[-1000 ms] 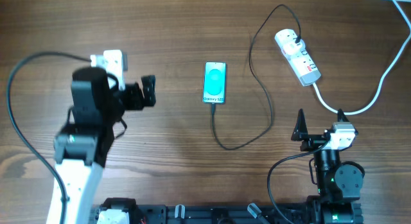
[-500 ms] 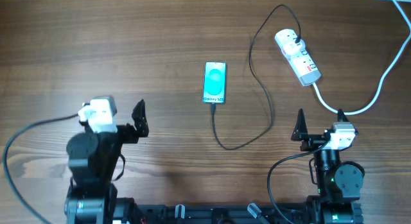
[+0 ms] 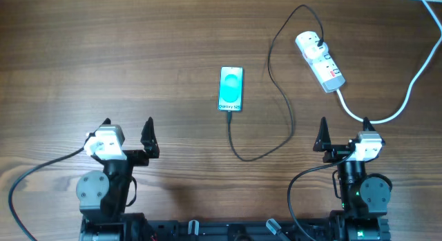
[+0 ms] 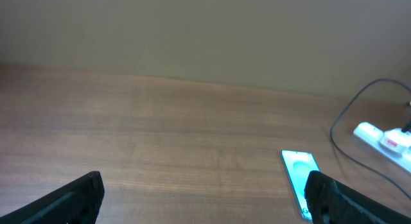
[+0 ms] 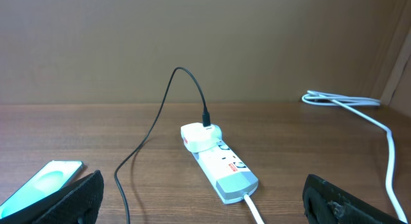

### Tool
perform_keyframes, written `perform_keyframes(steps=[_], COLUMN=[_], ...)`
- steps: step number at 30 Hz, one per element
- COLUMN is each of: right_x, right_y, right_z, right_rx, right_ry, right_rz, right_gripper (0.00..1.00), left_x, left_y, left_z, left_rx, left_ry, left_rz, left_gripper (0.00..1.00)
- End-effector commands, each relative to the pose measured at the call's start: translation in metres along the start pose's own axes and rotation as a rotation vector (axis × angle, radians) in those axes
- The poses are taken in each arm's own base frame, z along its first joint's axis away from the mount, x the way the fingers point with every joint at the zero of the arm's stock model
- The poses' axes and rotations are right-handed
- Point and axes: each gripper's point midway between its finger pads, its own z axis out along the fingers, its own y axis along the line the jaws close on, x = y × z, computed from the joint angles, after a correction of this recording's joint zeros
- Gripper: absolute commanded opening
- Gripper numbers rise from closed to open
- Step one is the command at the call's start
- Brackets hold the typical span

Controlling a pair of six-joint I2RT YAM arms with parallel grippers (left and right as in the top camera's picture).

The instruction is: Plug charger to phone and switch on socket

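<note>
At near table [image 3: 173, 61] edge: left hand [image 3: 128, 130], right hand [image 3: 344, 132] spread wide, empty, clear of phone [image 3: 231, 88].

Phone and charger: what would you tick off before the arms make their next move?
1. The charger cable reaches the lower edge of the phone: ok. Plug fully seated: cannot tell.
2. The white adapter sits in the power strip: ok.
3. The power strip is switched on: cannot tell.
4. The left gripper is open and empty: ok.
5. The right gripper is open and empty: ok.
6. The phone lies flat, screen up, apart from both grippers: ok.
</note>
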Motion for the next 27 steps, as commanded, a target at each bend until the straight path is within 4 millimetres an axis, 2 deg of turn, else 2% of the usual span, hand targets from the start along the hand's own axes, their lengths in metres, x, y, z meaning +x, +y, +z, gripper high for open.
perform_keyframes(steps=[1, 7, 14, 23, 27], right_x=[-0.001, -0.001, -0.001, -0.001, -0.001], right_y=[-0.003, -0.003, -0.003, -0.003, -0.003], right_z=[0.000, 0.000, 0.000, 0.000, 0.000], right_rx=[0.014, 0.014, 0.014, 0.014, 0.014], right_ry=[-0.007, -0.007, -0.007, -0.007, -0.007], right_rz=[-0.004, -0.004, -0.003, -0.004, -0.004], right_gripper=[1.00, 1.00, 1.00, 1.00, 1.00], left_x=[0.007, 0.003, -0.003, -0.013, -0.010], left_y=[0.005, 0.007, 0.024, 0.023, 0.023], left_z=[0.001, -0.001, -0.006, -0.006, -0.004], left_rx=[-0.009, -0.013, -0.113, -0.095, -0.085], left_ry=[-0.052, -0.144, -0.189, -0.299, -0.314], left_rz=[-0.024, -0.033, -0.047, -0.044, -0.043], left_gripper=[1.00, 1.00, 1.00, 1.00, 1.00])
